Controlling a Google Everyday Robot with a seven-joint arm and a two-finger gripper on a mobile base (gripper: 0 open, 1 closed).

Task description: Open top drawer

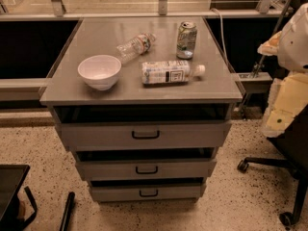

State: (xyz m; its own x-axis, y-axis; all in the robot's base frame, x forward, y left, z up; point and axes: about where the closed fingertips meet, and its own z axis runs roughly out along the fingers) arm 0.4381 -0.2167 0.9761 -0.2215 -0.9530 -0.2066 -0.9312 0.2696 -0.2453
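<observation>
The top drawer (96,136) is the widest grey front panel of the three, right under the cabinet top, with a small black pull handle (145,134) at its middle. A dark gap runs above its panel. Two narrower grey drawers (106,170) sit below it, each with a similar black handle. My gripper (274,44) is at the right edge of the view on the white and cream arm, well above the height of the cabinet top. It is well to the right of the drawer handle and touches nothing.
On the cabinet top (67,88) are a white bowl (99,71), a lying clear bottle (135,45), a lying white bottle (171,72) and an upright can (186,40). An office chair base (269,165) stands at the right. Black objects (14,196) are at the bottom left.
</observation>
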